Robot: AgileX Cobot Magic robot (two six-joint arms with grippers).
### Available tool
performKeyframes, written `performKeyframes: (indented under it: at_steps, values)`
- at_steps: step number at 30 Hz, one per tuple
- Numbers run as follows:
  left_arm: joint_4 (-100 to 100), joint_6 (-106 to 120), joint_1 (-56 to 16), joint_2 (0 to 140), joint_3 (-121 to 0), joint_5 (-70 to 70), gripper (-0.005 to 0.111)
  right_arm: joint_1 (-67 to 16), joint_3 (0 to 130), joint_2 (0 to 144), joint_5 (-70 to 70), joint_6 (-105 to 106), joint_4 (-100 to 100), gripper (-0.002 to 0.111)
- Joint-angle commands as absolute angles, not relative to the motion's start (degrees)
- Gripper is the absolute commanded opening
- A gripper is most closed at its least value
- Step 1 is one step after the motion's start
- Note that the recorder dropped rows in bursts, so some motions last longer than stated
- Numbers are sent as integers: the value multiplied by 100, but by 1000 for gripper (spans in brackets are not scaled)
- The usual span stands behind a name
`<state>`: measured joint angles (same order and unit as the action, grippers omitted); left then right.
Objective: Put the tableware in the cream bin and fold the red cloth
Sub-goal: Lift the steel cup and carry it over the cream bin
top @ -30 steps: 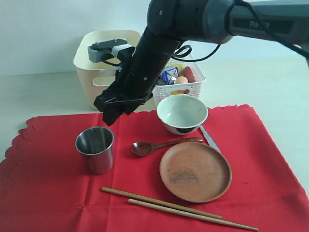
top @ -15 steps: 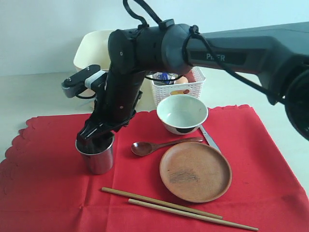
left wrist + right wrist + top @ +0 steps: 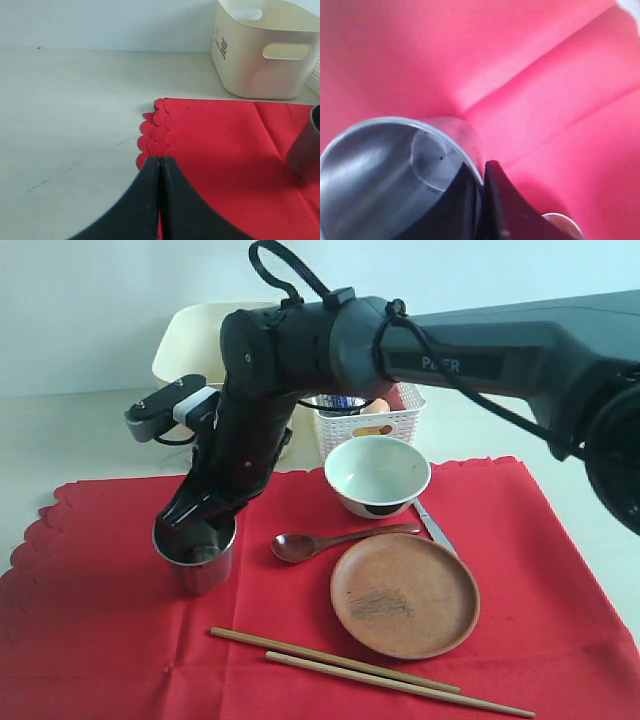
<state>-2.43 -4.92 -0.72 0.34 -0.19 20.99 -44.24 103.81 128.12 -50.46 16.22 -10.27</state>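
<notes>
On the red cloth (image 3: 100, 640) we count seven pieces of tableware: one steel cup (image 3: 196, 570), one white bowl (image 3: 377, 475), one round brown plate (image 3: 405, 595), one dark wooden spoon (image 3: 300, 546), one metal knife (image 3: 435, 527) and two chopsticks (image 3: 335, 660). The cup stands toward the cloth's left part in the exterior view. The spoon lies between cup and plate, and the knife shows between the bowl and the plate's rim. The chopsticks lie side by side along the near edge.

We see one arm in the exterior view. The right tool (image 3: 197, 532) reaches across to the cup and is clamped on its rim. In the right wrist view one finger sits inside the cup and one outside, with the steel wall pinched between them. The left tool (image 3: 159, 167) has its jaws pressed flat together with nothing between them, and it hangs over the cloth's scalloped edge, where red fabric meets bare counter (image 3: 65, 125).

Behind the cloth stand two containers — one cream bin (image 3: 180, 350), largely hidden by the right arm, and one white lattice basket (image 3: 385, 423) just beside it.
</notes>
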Motion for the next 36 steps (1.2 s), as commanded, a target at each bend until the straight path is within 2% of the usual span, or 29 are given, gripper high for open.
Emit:
performKeyframes:
  at_steps: [1, 8, 17, 20, 26, 36]
  values:
    - [-226, -475, -55, 0, 0, 2026, 0, -4418, 10381, 12375, -4968, 1633, -973, 0]
    - [-226, -475, -55, 0, 0, 2026, 0, -4224, 10381, 11684, -4945, 1633, -870, 0]
    - [-226, -475, -55, 0, 0, 2026, 0, -3293, 10385, 11062, -4126, 1652, -924, 0]
    - [-226, -475, -55, 0, 0, 2026, 0, -2914, 10385, 11107, -3671, 2256, -1752, 0]
    - [-226, -475, -55, 0, 0, 2026, 0, -2275, 10901, 11802, -3559, 3643, -3469, 0]
    - [-226, -475, -55, 0, 0, 2026, 0, -2095, 12902, 13347, -4706, 3737, -3571, 0]
